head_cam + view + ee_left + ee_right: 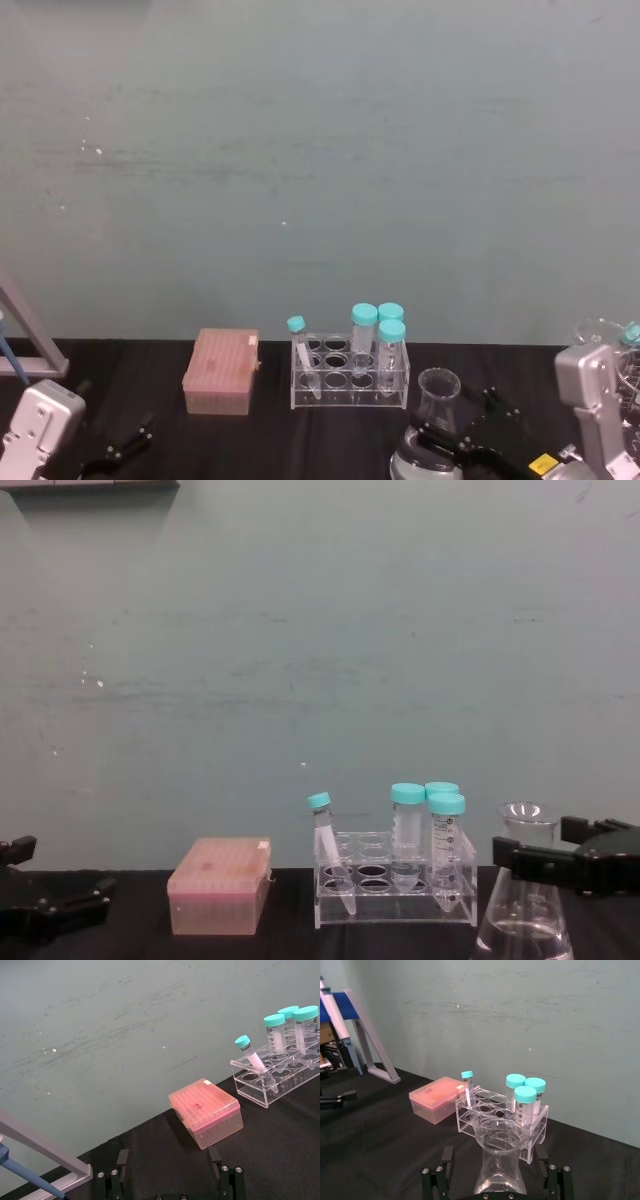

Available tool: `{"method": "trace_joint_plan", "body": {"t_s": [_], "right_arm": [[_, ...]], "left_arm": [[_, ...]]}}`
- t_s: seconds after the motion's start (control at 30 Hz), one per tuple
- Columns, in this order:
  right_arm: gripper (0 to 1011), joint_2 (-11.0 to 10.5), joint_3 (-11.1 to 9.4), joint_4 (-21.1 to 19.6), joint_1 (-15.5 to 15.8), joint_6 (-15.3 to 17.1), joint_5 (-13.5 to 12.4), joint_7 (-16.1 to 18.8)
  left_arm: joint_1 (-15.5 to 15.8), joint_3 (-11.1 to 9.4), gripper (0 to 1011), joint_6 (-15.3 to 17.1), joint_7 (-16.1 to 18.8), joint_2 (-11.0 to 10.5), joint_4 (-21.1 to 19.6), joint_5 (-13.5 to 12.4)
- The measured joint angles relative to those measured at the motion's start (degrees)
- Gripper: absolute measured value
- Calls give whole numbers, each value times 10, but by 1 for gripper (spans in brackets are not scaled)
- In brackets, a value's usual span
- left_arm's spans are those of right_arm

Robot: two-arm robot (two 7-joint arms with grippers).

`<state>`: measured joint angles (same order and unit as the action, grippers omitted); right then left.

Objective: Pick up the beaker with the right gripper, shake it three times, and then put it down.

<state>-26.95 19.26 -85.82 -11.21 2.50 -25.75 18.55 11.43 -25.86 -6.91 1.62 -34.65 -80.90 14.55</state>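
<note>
On the black table (330,445), the right gripper (494,1152), jaws spread, flanks the neck of the beaker (525,925) and would best close squarely beneath its rim, clear of the tube rack (350,378); the left gripper (169,1156) rests open, far left.

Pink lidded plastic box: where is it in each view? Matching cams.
Head view: pink lidded plastic box, low, left of centre.
Chest view: low, left of centre.
Left wrist view: beside the clear tube rack, apart from it.
Right wrist view: between the grey pipette stand and the rack.
Shared landmark: that rack with teal-capped tubes, on the box's right, robot's side.
</note>
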Motion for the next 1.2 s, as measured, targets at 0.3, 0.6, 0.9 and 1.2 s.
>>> {"method": "trace_joint_plan", "body": {"t_s": [0.3, 0.6, 0.9, 1.2], "right_arm": [[1000, 33, 4, 17, -16, 0, 37, -29], [1000, 58, -1, 30, -26, 5, 64, -53], [1000, 76, -7, 36, -29, 34, 73, -54], [1000, 93, -22, 41, -29, 61, 70, -54]], "left_arm": [[0, 0, 1000, 0, 0, 0, 0, 0], [0, 0, 1000, 0, 0, 0, 0, 0], [0, 0, 1000, 0, 0, 0, 0, 0], [0, 0, 1000, 0, 0, 0, 0, 0]]}}
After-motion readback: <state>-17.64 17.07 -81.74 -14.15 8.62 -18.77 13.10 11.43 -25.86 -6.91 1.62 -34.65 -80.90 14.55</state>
